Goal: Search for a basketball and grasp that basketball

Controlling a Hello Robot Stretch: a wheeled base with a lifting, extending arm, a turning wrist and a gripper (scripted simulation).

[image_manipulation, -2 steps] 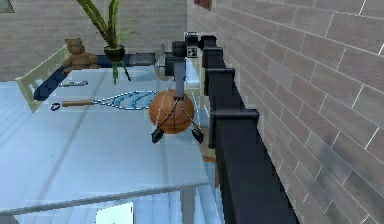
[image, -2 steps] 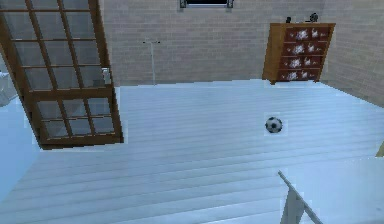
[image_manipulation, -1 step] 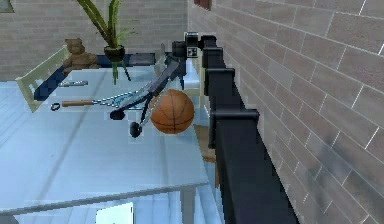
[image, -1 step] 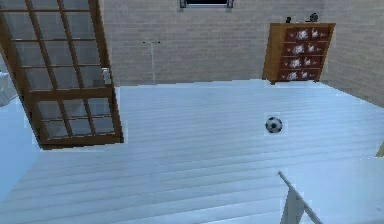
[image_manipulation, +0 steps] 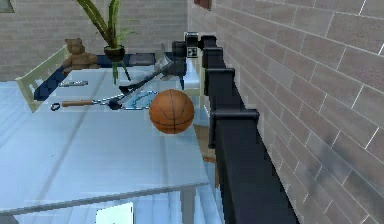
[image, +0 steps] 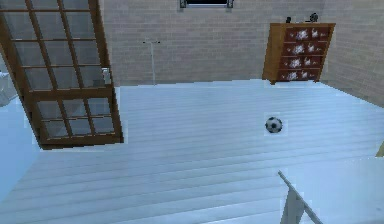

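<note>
The basketball [image_manipulation: 172, 111] is at the surface's [image_manipulation: 70, 160] edge on the side facing the brick wall [image_manipulation: 310, 90], close against the dark arm [image_manipulation: 245, 170]. The claw [image_manipulation: 140, 90] shows toward the surface's far half, among loose tools [image_manipulation: 85, 100] lying there. I cannot tell whether its fingers are spread or pressed together, nor whether it holds anything, since the surface and its clutter lie right behind it.

The main risk, as I judge it, is the ball's roundness so near that edge. A glancing touch from a finger or the arm could roll it off the surface into the gap by the wall, where reaching it would be awkward. The tools could be snagged or swept along, and a wide sweep might tip the potted plant [image_manipulation: 108, 25] at the surface's far end. A black-and-white ball [image: 273, 125] on the floor, well apart from the surface, could be mistaken for the target, though its colour rules it out.

Whether the basketball rests on the surface or hangs clear of it cannot be read. The fingertips blend into the tools. A teddy bear [image_manipulation: 75, 48] beyond the surface's far end is small and partly hidden.
</note>
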